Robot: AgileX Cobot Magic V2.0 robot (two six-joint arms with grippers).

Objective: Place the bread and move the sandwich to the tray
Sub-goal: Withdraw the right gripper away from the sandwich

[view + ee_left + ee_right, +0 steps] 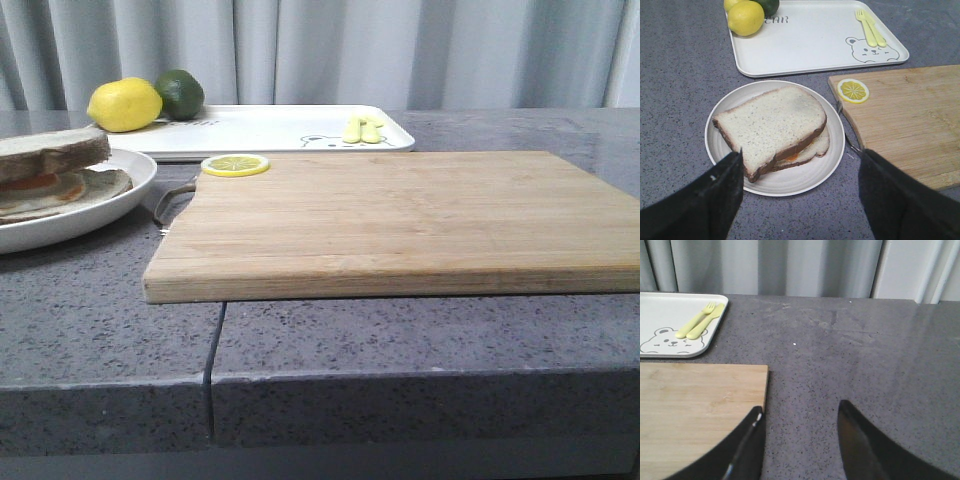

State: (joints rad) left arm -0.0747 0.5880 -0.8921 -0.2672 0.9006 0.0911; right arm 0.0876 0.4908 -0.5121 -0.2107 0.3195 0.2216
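The sandwich (775, 130) lies on a round white plate (805, 177): the thick brown-crusted bread (767, 122) rests on a thinner slice with orange yolk showing at the edge. It shows at the far left of the front view (50, 170). The white tray (270, 128) with a bear drawing lies at the back; it also shows in the left wrist view (810, 40) and the right wrist view (670, 315). My left gripper (801, 157) is open and empty, just short of the plate. My right gripper (800, 412) is open and empty over the countertop beside the cutting board. Neither gripper shows in the front view.
A wooden cutting board (400, 220) fills the middle, with a lemon slice (235, 165) at its far left corner. A lemon (124, 104) and a lime (180, 93) sit at the tray's left end, a yellow fork and knife (362, 129) at its right end.
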